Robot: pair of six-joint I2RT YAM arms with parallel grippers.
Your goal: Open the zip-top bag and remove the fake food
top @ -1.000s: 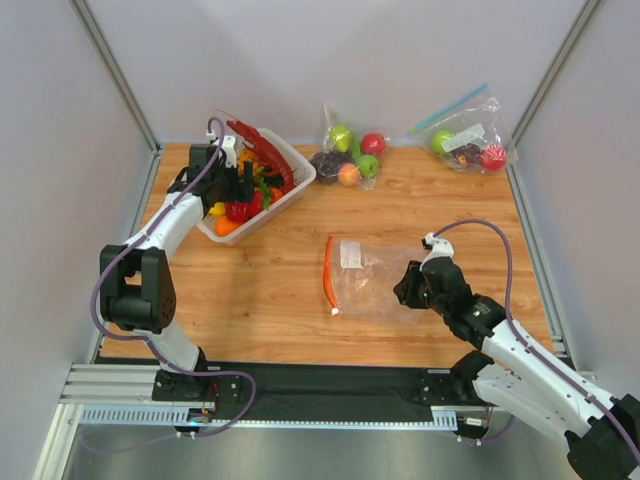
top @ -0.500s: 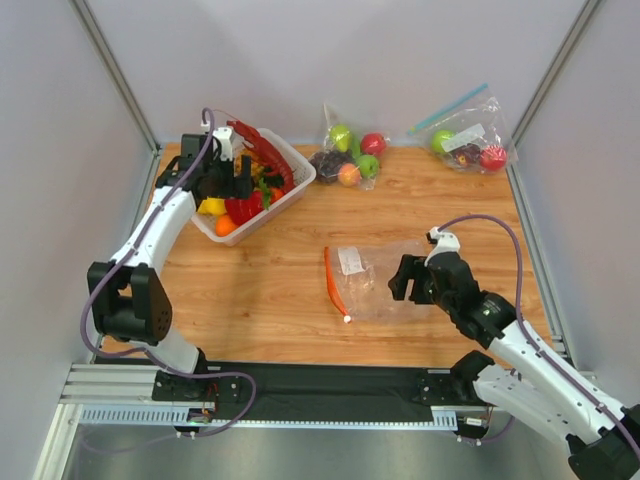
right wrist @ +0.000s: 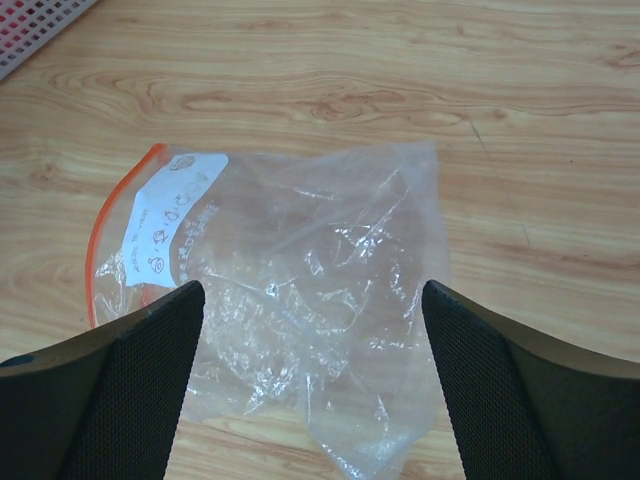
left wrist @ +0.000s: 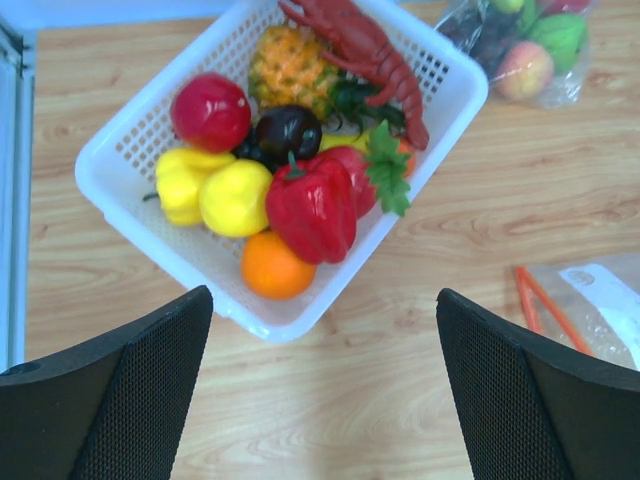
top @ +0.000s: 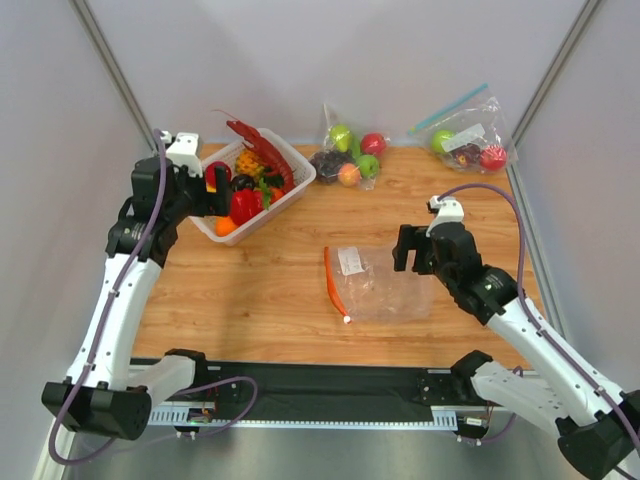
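While the bag (top: 378,283) lies flat and crumpled near the middle of the bench (top: 260,290), its orange zip strip (top: 333,285) runs along the side toward the basket (top: 300,184), with the white label (top: 350,260) just inside the strip; nothing shows inside the plastic. Lobster (left wrist: 360,50) lies in the white basket along its far wall. Pepper (left wrist: 312,208) sits in the same basket among round fruit (left wrist: 234,198) and a pineapple (left wrist: 290,68). Carrot (left wrist: 404,152): only an orange sliver under green leaves, hard to confirm. Right gripper (right wrist: 312,300): fingers wide apart, empty, above the bag's right half; contact cannot be told. Left gripper (left wrist: 322,300): fingers wide apart, empty, over the basket's near corner. Two fruit bags (top: 348,155) lie at the far edge, well apart.
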